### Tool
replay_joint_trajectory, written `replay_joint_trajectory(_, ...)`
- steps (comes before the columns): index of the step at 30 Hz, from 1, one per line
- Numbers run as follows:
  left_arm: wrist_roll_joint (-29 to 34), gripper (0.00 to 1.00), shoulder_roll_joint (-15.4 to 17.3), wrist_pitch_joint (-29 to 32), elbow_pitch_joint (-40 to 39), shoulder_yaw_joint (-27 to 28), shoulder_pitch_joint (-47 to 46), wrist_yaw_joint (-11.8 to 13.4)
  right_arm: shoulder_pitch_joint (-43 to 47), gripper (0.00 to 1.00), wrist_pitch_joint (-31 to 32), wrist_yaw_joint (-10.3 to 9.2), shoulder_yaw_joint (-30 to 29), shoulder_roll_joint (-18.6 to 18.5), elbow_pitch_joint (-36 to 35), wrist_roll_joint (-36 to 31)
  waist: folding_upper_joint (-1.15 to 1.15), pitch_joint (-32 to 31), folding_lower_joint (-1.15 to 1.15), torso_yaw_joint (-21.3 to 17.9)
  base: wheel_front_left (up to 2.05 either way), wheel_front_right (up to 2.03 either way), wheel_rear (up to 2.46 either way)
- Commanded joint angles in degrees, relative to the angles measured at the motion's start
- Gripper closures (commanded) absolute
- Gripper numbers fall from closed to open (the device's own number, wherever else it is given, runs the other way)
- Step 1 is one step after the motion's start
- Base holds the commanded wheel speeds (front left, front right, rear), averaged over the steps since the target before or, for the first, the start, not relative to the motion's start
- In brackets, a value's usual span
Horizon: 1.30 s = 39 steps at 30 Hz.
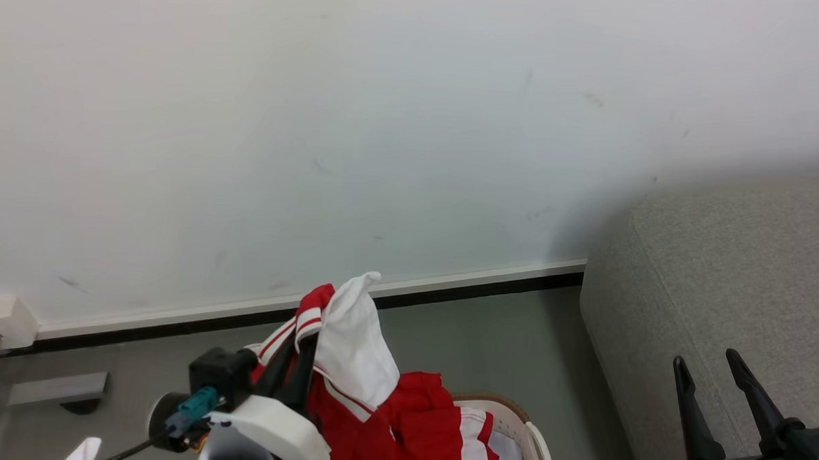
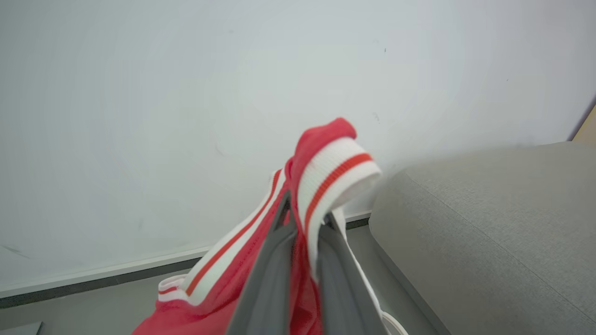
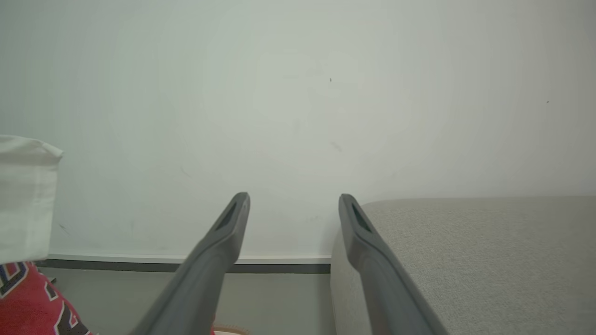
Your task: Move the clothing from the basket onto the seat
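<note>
My left gripper [image 1: 306, 346] is pinching the clothing [image 1: 360, 368], fingers pressed together on a red edge with white stripe trim. The wrist view is showing that trim bunched between them. The garment is hanging raised over the basket [image 1: 534, 435], and its folds are trailing down towards six o'clock of my grip. I cannot tell whether they are touching the inside. The basket's rim is peeking in at the bottom of the head view, near six o'clock. The seat [image 1: 724, 280] is standing at three o'clock of the basket, just beside it, and the part of its grey top I am seeing is bearing no clothing. My right gripper [image 1: 705, 361] is hovering before the seat at about four o'clock, fingers spread wide and holding nothing. I am judging the task as early. The pick is made, while the carry towards three o'clock and the release are not yet done. Red and white fabric is also lying low in the basket, but I cannot tell whether it is a separate garment.
</note>
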Motion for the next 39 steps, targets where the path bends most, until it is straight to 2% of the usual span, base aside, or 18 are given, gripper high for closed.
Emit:
replay_joint_trajectory(1, -0.55, 1.0, 1.02, 1.33, -2.95, 0.64, 1.47, 0.51, 0.67, 0.0, 0.04, -0.12, 0.2, -0.18, -0.02, 0.35, 0.0, -0.54, 0.02, 0.18, 0.0, 0.0, 0.0)
replay_joint_trajectory(6, -1.1, 1.0, 2.86, 4.67, -9.53, 1.5, 3.62, 1.89, 0.34, 0.0, 0.04, -0.12, 1.83, -0.03, -0.11, 0.68, 0.0, -0.65, 0.02, 0.01, 0.0, 0.0, 0.0)
replay_joint_trajectory(11, -1.57, 1.0, 3.39, 6.43, -13.68, 1.51, 4.63, 2.6, -1.34, 0.0, 0.04, -0.12, 6.0, -1.14, -0.95, 0.3, 0.0, -0.41, 0.02, 0.01, 0.0, 0.0, 0.0)
replay_joint_trajectory(14, -1.89, 1.0, 3.1, 7.05, -15.63, 0.95, 4.42, 2.4, -2.74, 0.0, 0.04, -0.12, 11.2, -2.5, -1.57, 0.8, 0.0, -0.13, 0.02, 0.13, 0.0, 0.0, 0.0)
replay_joint_trajectory(18, -2.43, 1.0, 2.48, 7.87, -17.49, -0.08, 3.47, 1.93, -6.13, 0.0, 0.04, -0.12, 21.07, -5.27, -1.03, 2.93, 0.0, 0.02, 0.02, 0.3, 0.0, 0.0, 0.0)
replay_joint_trajectory(26, -2.82, 1.0, 1.11, 9.75, -19.56, -3.82, 1.98, 0.21, -17.53, 0.0, 0.33, -0.12, 38.69, -9.79, 2.23, 9.72, 0.0, 0.05, 0.02, 0.85, 0.0, 0.0, 0.0)
replay_joint_trajectory(31, -3.26, 1.0, 0.15, 10.67, -19.78, -6.48, 1.66, -1.47, -23.92, 0.0, 0.69, -0.12, 46.43, -10.81, 4.61, 15.27, 0.0, -0.19, 0.02, 1.42, 0.0, 0.0, 0.0)
replay_joint_trajectory(39, -5.73, 1.0, -0.8, 11.81, -20.12, -9.5, 1.35, -3.72, -30.1, 0.0, 1.49, -0.12, 55.15, -11.93, 8.92, 22.77, 0.0, -0.4, 0.02, 2.26, 0.0, 0.0, 0.0)
